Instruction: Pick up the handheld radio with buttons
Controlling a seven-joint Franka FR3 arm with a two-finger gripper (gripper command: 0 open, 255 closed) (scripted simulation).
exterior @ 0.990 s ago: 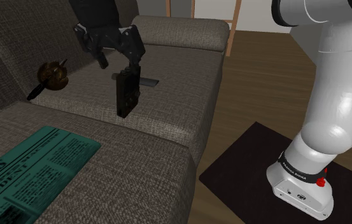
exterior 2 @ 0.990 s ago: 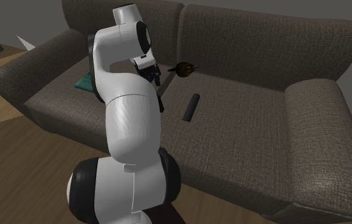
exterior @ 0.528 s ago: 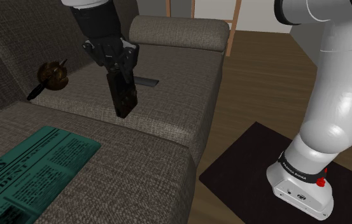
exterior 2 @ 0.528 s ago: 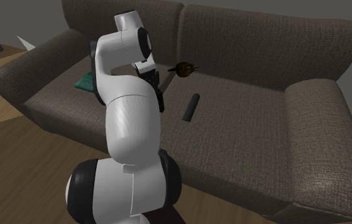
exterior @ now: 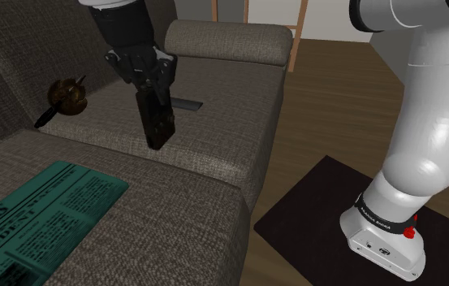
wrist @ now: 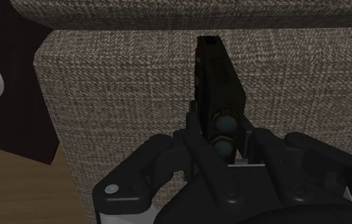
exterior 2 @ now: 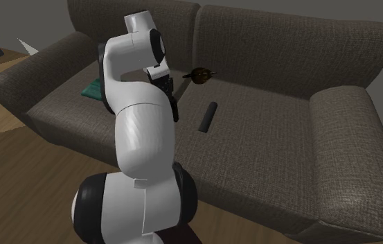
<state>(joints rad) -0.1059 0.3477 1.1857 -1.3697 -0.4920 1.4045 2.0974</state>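
The gripper has its two black fingers pinched onto the near end of the handheld radio, one on each broad face. In the wrist view the radio runs straight out from the jaws over the coarse brown weave of the sofa.

The radio is a slim black slab with squared edges. Two round bluish knobs sit one behind the other on the clasped end, right between the fingers. Its far end is blunt and dark, and I cannot make out any buttons on it.

In the shoulder view the radio hangs nearly upright from the gripper, leaning a little, over the far seat cushion. Its lower end is at the fabric or just above it; I cannot tell which.

Just beyond it on the same cushion lies a flat, narrow dark object. In the second exterior view it shows as a black bar lying apart from the arm.

Toward the shoulder view's left, a round brown thing with a thin black stick rests against the backrest. Nearer the camera, a green printed newspaper lies flat on the sofa.

The white stand sits on a dark mat on the wooden floor.
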